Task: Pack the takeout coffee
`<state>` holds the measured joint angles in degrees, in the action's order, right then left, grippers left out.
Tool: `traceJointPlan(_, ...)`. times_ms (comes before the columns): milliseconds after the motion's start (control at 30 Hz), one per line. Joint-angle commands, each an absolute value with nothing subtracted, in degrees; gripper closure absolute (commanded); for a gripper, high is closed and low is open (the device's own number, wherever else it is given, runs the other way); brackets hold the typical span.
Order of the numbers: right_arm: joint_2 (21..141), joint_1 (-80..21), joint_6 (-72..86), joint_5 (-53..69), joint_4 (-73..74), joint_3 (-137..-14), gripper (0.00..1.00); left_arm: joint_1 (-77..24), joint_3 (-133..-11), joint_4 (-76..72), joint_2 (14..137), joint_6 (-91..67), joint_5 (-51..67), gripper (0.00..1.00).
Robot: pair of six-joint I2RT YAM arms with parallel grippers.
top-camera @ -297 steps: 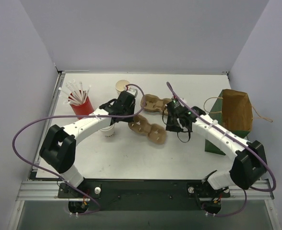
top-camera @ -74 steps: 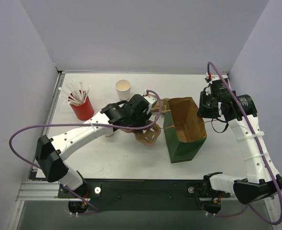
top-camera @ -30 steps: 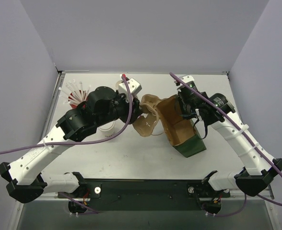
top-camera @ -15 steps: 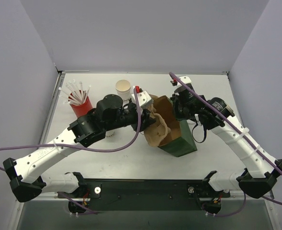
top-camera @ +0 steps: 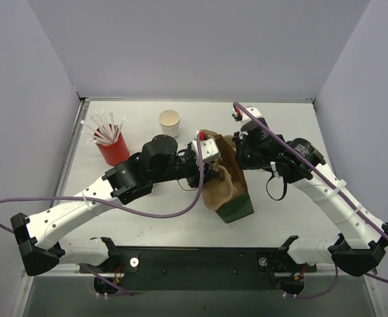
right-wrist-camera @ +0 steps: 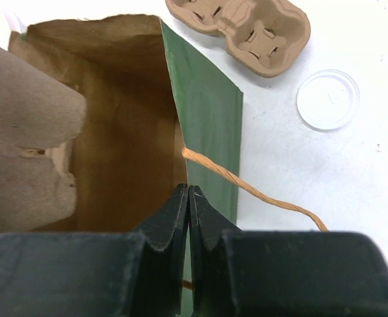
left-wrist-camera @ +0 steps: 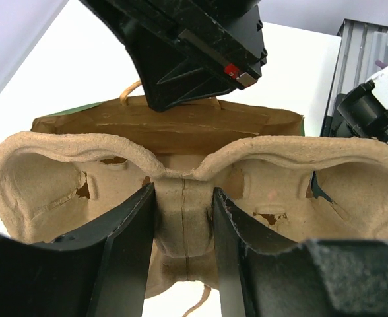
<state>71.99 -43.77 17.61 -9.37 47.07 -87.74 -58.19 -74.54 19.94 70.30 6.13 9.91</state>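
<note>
Well, the takeout coffee, a small white paper cup with a round lid, stands upright on the desk, to the left of your left hand; whether its lid is on or off, and whether it's beyond that hand or nearer, can't be told. Your left hand [left-wrist-camera: 184,198] is clamped on the centre ridge of a brown moulded pulp carrier [left-wrist-camera: 42,178], whose long axis runs crosswise to the fingers; both wells show bare pulp. The carrier sits partly in the mouth of the green-and-brown paper bag [right-wrist-camera: 207,112]. Your right hand [right-wrist-camera: 188,191] is pinched fully closed on the bag's rim. On the desk [right-wrist-camera: 299,172]: second pulp carrier [right-wrist-camera: 240,26], flat round white lid [right-wrist-camera: 328,99] near it; red cup [top-camera: 113,150] of white straws; lidless white cup [top-camera: 169,120].
</note>
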Motion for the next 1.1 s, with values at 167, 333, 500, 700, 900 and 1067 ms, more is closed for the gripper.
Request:
traceJointPlan(167,70.93,-47.37,16.26,-10.64,46.23,-89.56,1.00,-58.36,-76.38,19.25,72.33,9.41,11.08,0.54)
traceJointPlan(333,71.63,-48.51,16.44,-10.72,46.32,-90.44,1.00,-58.45,-73.93,16.53,73.12,8.88,9.49,0.56)
traceJointPlan(500,71.54,-49.39,16.87,-11.16,46.23,-89.91,1.00,-58.36,-72.07,14.77,73.47,8.09,8.27,0.57)
traceJointPlan(700,71.28,-50.10,16.96,-10.46,46.23,-89.74,1.00,-58.18,-70.93,14.93,75.14,7.64,5.63,0.57)
traceJointPlan(900,71.72,-50.36,18.36,-11.77,45.44,-88.86,1.00,-57.83,-72.06,15.81,77.77,8.35,5.45,0.57)
traceJointPlan(1067,71.72,-47.64,22.66,-5.83,41.93,-87.19,1.00,-57.83,-75.14,18.19,80.42,8.79,5.01,0.57)
